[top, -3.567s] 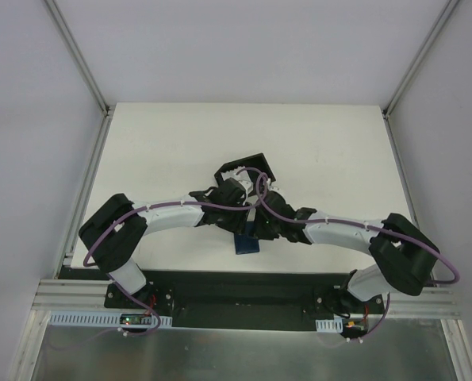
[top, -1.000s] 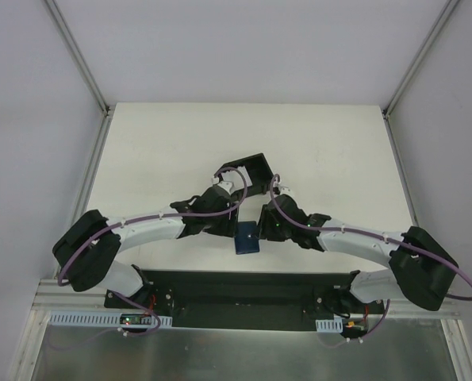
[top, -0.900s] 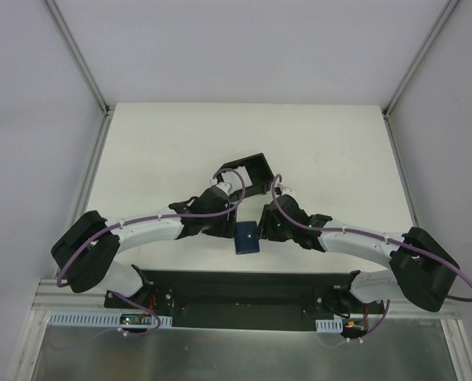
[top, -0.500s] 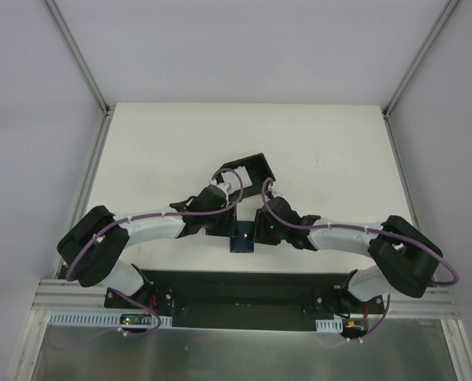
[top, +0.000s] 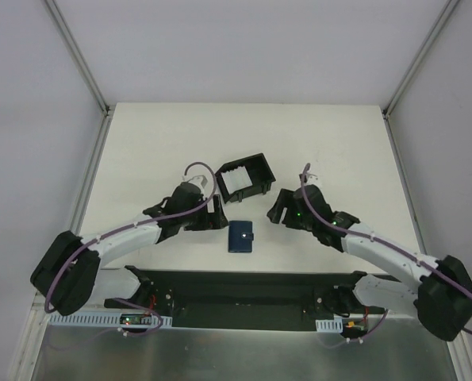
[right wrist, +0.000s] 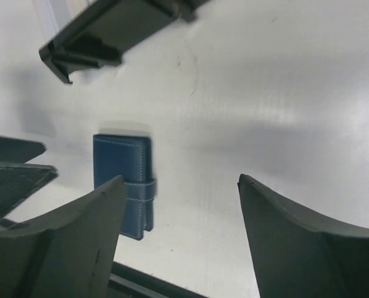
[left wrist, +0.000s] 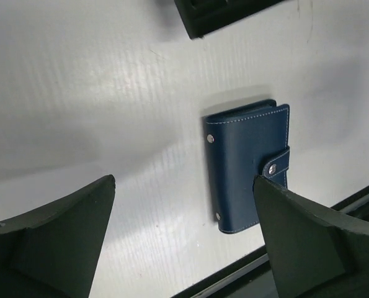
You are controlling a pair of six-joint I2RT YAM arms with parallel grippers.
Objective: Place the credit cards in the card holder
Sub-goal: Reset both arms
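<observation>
Holder released, arms drawn apart

Retreat on both sides: the left gripper (top: 216, 217) and right gripper (top: 281, 208), crowded over the card holder (top: 240, 236) half a second ago, now stand clear of it, jaws spread and empty. It lies folded, tab snapped, on the table (top: 140, 143) between them. Pale shapes, probably credit cards (top: 237, 182), sit in the black tray (top: 255, 163) behind, but the work looks finished.
</observation>
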